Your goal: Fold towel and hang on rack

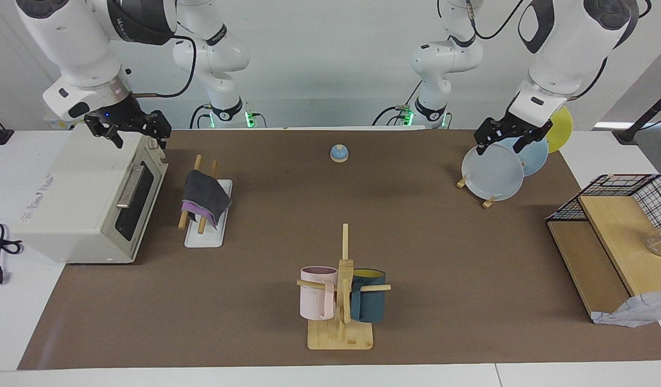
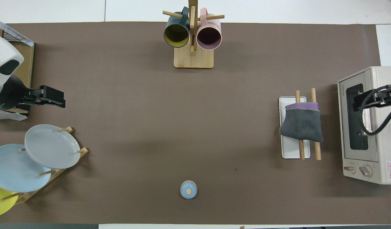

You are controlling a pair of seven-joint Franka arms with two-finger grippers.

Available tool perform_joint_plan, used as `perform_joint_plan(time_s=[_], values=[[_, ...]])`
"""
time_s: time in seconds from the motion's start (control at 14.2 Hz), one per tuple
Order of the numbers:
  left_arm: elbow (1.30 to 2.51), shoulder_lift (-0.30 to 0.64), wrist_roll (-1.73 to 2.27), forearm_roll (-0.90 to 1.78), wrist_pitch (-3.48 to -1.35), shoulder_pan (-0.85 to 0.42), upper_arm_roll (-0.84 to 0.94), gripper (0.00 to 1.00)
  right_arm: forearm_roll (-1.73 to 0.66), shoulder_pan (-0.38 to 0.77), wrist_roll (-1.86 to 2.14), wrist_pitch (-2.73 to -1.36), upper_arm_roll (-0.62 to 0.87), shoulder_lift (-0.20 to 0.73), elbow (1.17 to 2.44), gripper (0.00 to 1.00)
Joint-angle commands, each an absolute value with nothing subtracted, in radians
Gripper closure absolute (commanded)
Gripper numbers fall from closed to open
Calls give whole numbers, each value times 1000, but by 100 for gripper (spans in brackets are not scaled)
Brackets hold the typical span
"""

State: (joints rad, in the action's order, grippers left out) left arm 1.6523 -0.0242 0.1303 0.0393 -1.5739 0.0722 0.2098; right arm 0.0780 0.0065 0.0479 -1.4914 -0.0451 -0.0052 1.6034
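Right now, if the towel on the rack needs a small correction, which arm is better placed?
Probably the right. The right gripper is over the toaster oven, beside the rack where the towel hangs folded. The left gripper is beside the plates, at the left arm's end of the table.

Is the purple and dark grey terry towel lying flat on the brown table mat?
No, the towel hangs folded over the two wooden rods of the rack.
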Motion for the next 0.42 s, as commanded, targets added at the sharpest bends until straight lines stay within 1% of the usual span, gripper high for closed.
perform_joint_plan(time_s=[0.0, 0.35], values=[[1675, -49, 123, 52, -1566, 77, 206, 0, 81, 3, 69, -1480, -46, -3, 1601, 0], [1675, -49, 123, 52, -1568, 77, 204, 0, 80, 6, 69, -1488, -46, -12, 1623, 0]])
